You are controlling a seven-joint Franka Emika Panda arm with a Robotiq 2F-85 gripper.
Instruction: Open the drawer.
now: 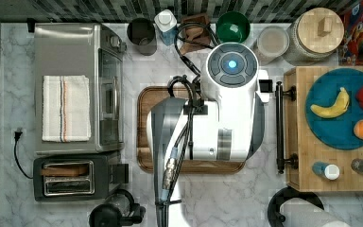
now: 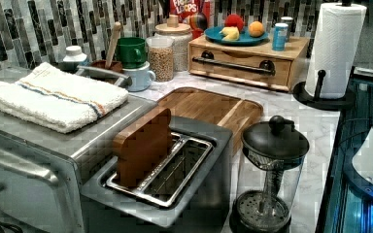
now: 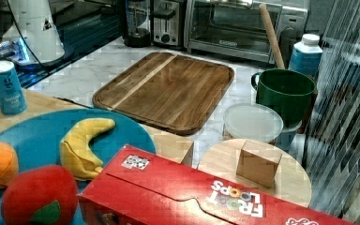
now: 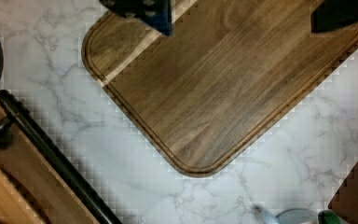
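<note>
The light wooden drawer stands shut in its box at the top view's right, and its front also shows in the wrist view. Its long black bar handle runs across the front on two black posts. My gripper is open, with two dark fingertips spread wide above the brown rounded tray. Nothing is between them, and they are well apart from the handle. In the top view the white arm hangs over the tray and hides the fingers.
A blue plate of toy fruit and small bottles sit on the drawer box. A paper towel roll stands beside it. Mugs, jars and a cereal box line the back wall. A toaster oven, toaster and French press stand opposite.
</note>
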